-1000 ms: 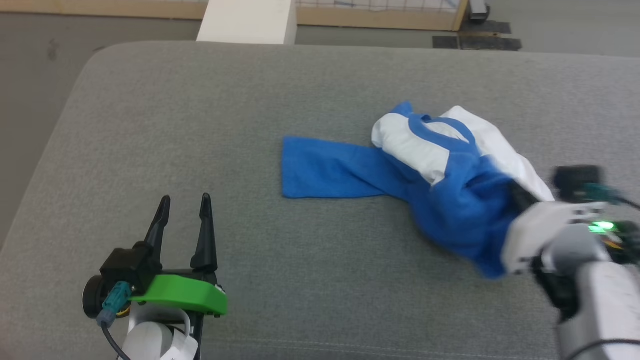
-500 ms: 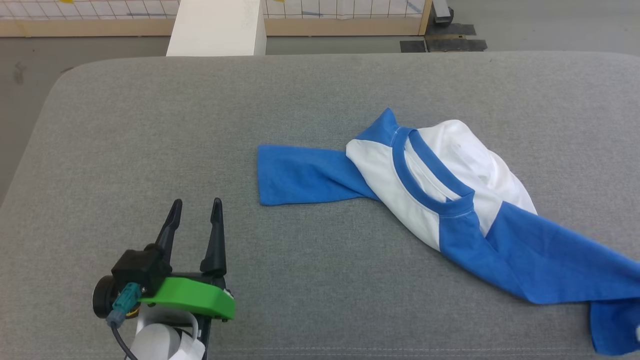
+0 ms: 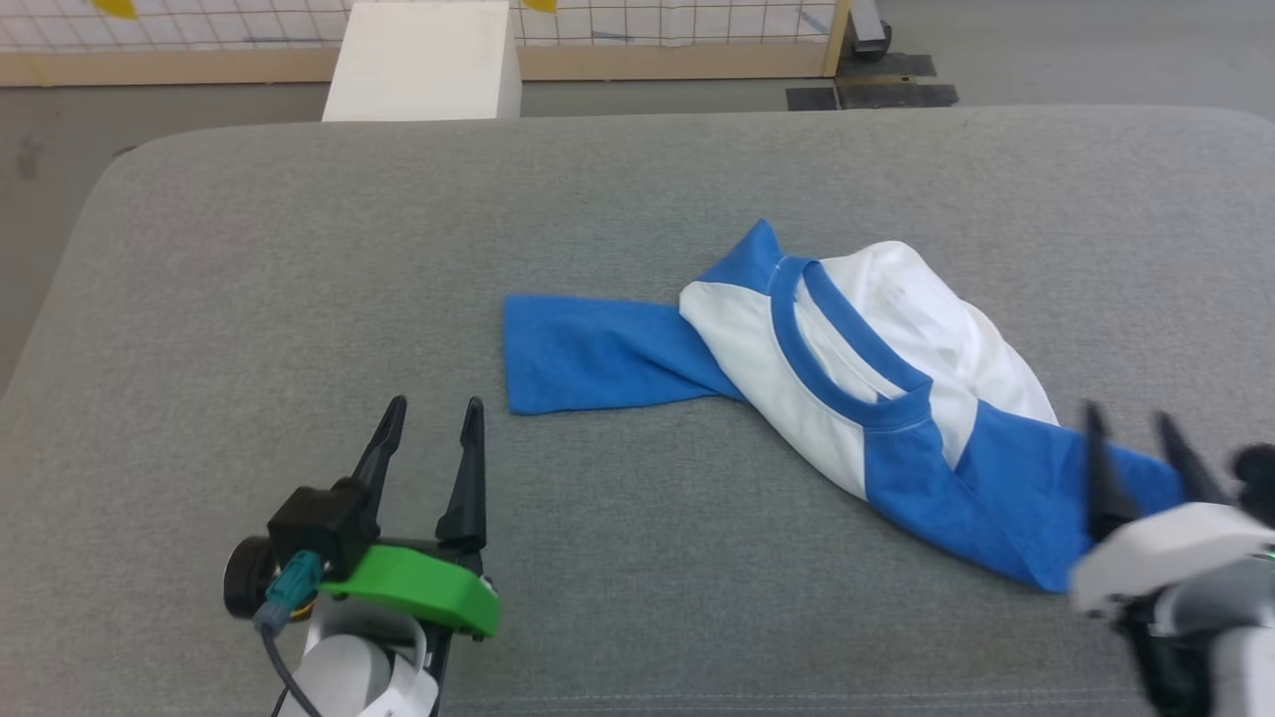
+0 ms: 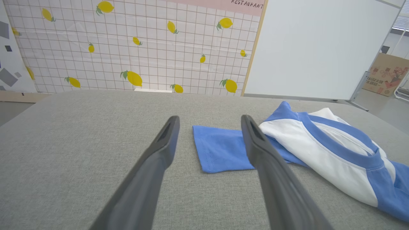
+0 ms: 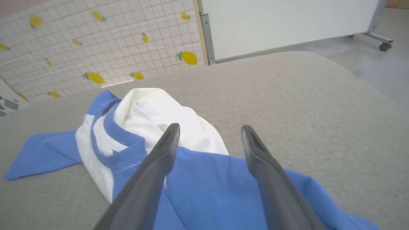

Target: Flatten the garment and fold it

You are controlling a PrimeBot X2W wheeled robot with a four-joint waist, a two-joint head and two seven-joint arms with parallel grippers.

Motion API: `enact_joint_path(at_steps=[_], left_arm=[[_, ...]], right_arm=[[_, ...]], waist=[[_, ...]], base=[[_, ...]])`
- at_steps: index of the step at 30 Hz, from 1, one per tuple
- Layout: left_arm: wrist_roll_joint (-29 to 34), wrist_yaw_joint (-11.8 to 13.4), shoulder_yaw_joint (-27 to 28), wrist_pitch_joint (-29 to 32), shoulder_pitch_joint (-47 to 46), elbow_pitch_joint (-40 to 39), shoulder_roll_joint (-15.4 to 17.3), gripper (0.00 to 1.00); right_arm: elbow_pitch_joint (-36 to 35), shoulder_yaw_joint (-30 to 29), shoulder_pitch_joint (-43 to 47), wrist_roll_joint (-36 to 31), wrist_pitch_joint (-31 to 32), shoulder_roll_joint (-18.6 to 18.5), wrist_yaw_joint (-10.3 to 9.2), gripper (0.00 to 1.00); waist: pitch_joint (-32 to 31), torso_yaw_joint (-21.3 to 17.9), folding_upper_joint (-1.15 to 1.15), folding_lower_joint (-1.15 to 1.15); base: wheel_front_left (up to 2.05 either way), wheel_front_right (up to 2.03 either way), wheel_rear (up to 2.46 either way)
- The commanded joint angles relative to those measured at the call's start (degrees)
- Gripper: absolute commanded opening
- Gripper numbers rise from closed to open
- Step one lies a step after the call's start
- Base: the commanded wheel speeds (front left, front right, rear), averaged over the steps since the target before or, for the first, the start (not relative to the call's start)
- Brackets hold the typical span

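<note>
Though well behind garment, white box

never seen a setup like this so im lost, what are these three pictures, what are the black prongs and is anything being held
This is a two-armed robot. One picture looks down from its head; the other two come from wrist cameras, looking along each gripper's fingers. The prongs are those fingers: left gripper, right gripper. Both are open, holding nothing. On the grey padded surface lies a crumpled garment, white with blue sleeves. The right gripper is over one sleeve.
</note>
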Motion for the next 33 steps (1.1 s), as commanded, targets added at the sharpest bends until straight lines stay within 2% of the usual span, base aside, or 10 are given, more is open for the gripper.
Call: enact_joint_path(at_steps=[1, 5, 9, 13, 21, 29, 30, 31, 32, 33], left_arm=[[0.48, -0.37, -0.47, -0.27, -1.57, 0.27, -0.24, 1.0], [0.19, 0.0, -1.27, -0.27, -2.7, 0.53, -0.27, 1.0], [-0.08, 0.04, -2.01, -0.27, -3.57, 0.46, -0.28, 1.0], [-0.39, 0.02, -2.62, -0.27, -4.32, 0.48, -0.29, 1.0], [-0.88, 0.47, -2.75, -0.27, -5.48, -0.12, -0.3, 1.0], [-1.73, 0.84, -2.98, -0.27, -6.74, -0.84, -0.31, 1.0], [-1.88, 0.95, -2.99, -0.27, -6.83, -0.9, -0.31, 1.0], [-1.99, 1.08, -2.96, -0.27, -6.89, -0.95, -0.31, 1.0], [-2.08, 1.22, -2.88, -0.27, -6.87, -0.99, -0.31, 1.0], [-2.13, 1.3, -2.8, -0.27, -6.81, -1.02, -0.31, 1.0]], right_arm=[[-1.42, 2.85, 0.95, 0.2, -0.74, -0.01, -0.09, 1.0], [-2.56, 11.65, -0.06, 0.39, 0.63, -0.01, -0.09, 1.0], [0.84, 16.02, -4.15, -1.18, 5.22, -0.01, -0.09, 1.0], [6.26, 16.07, -9.51, -3.49, 9.52, -0.01, -0.09, 1.0], [14.76, 17.31, -21.62, -6.15, 12.83, -0.01, -0.09, 1.0], [24.98, 14.19, -31.4, -7.52, 25.98, -0.01, -0.09, 1.0], [25.41, 14.12, -31.91, -7.5, 26.97, -0.01, -0.09, 0.97], [25.72, 14.25, -32.3, -7.61, 27.96, -0.01, -0.09, 0.47], [25.62, 14.68, -32.48, -7.97, 28.45, -0.01, -0.09, 0.17], [25.2, 14.92, -32.46, -8.37, 28.36, -0.01, -0.09, 0.0]], waist=[[0.0, -0.64, 0.0, 0.0], [0.53, -1.56, 0.0, 0.0], [1.73, -1.1, 0.0, 0.0], [3.27, 0.66, 0.0, 0.0], [6.44, 4.2, 0.0, 0.0], [8.94, 7.16, 0.0, 0.0], [9.13, 7.41, 0.0, 0.0], [9.28, 7.65, 0.0, 0.0], [9.35, 7.8, 0.0, 0.0], [9.36, 7.88, 0.0, 0.0]], base=[[0.0, 0.0, 0.0], [0.0, 0.0, 0.0], [0.0, 0.0, 0.0], [0.0, 0.0, 0.0], [0.0, 0.0, 0.0], [0.0, 0.0, 0.0], [0.0, 0.0, 0.0], [0.0, 0.0, 0.0], [0.0, 0.0, 0.0], [0.0, 0.0, 0.0]])
